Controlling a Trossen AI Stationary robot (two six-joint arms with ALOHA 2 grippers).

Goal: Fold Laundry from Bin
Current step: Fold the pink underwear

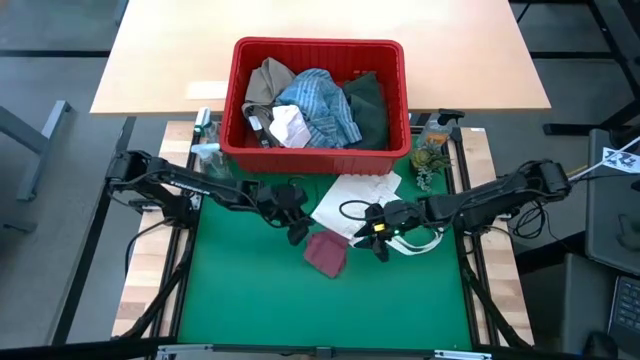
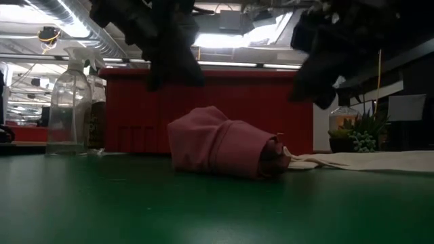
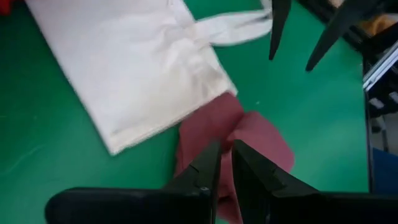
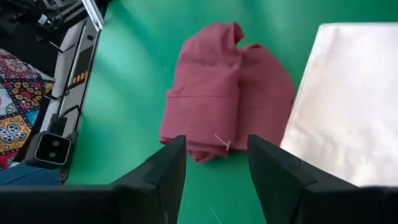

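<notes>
A small maroon cloth (image 1: 325,252) lies bunched on the green mat, resting on its underside (image 2: 224,146). Its far side is next to a flat white tote bag (image 1: 355,195). My left gripper (image 3: 227,152) hangs just above the cloth's left side with its fingers shut on nothing. My right gripper (image 4: 217,158) hangs open above the cloth's right side, clear of it. The red bin (image 1: 318,150) stands at the mat's far edge. It holds a striped shirt (image 1: 320,105), a tan garment (image 1: 268,80), a dark green garment (image 1: 368,100) and a white cloth (image 1: 290,125).
A clear spray bottle (image 2: 69,108) stands left of the bin and a small potted plant (image 2: 359,132) right of it. The tote's loop handles (image 1: 350,210) lie by my right gripper. Bare green mat (image 1: 320,310) stretches toward the near edge.
</notes>
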